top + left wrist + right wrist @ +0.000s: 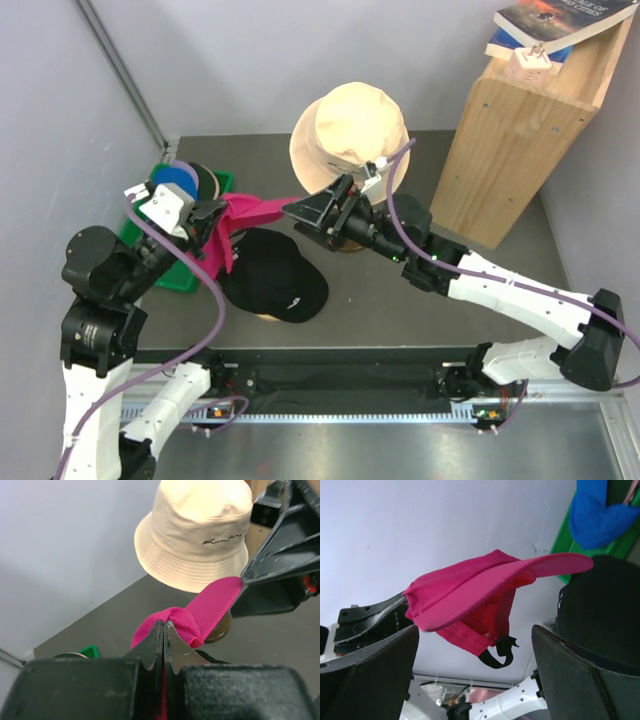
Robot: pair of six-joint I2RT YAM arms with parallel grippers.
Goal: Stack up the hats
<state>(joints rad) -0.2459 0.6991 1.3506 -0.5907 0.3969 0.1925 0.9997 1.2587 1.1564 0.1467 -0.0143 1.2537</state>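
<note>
My left gripper [207, 216] is shut on the crown cloth of the magenta cap [248, 212] and holds it in the air; the pinch shows in the left wrist view [164, 626]. The cap's brim [220, 597] points at my right gripper [300, 212]. That gripper is open, its fingers [375, 660] wide apart on either side of the cap [470, 587] without touching it. The black cap [277, 277] sits below on a round form. The blue cap [174, 182] lies in the green bin [140, 240]. The lavender and light pink caps are only partly in view.
A beige bucket hat [350, 128] sits on a stand behind my right gripper. A tall wooden block [510, 135] with books [550, 25] on top stands at the back right. Grey walls close in on the left and at the back.
</note>
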